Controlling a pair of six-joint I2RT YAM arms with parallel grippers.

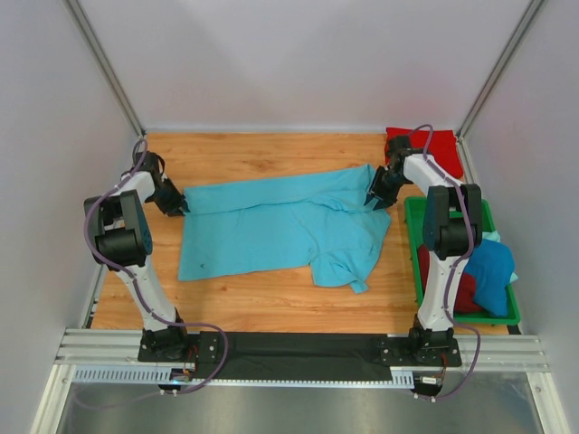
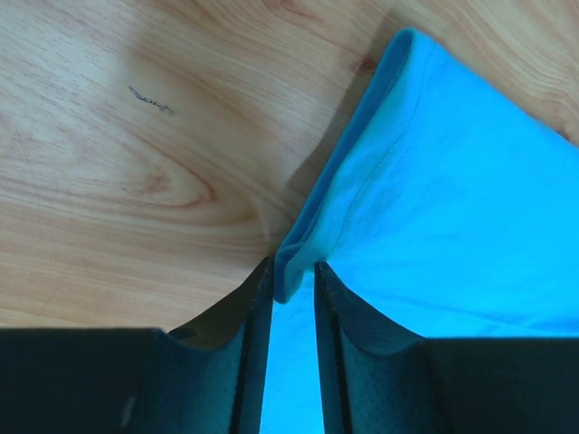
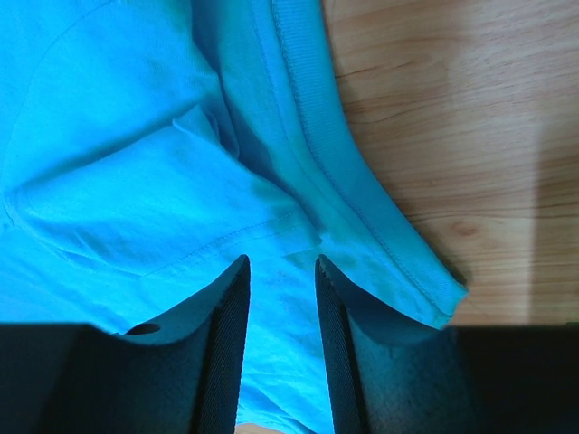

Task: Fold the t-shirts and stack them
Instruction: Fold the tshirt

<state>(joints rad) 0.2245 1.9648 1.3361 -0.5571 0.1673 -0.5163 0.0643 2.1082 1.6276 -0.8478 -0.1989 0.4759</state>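
so the turquoise shirt (image 1: 280,231) runs left-to-right across mid-frame, with the left gripper (image 1: 181,206) closing on an upper-edge end and the right gripper part open over the shirt

Turquoise t-shirt (image 1: 280,226) spread, rumpled (red t-shirt (image 1: 441,147) perhaps folded, far corner).

left arm (image 1: 149,289), right arm (image 1: 441,289): white links, black joints | cables (image 1: 137,154): purple | left tool (image 2: 294,265): black fingers
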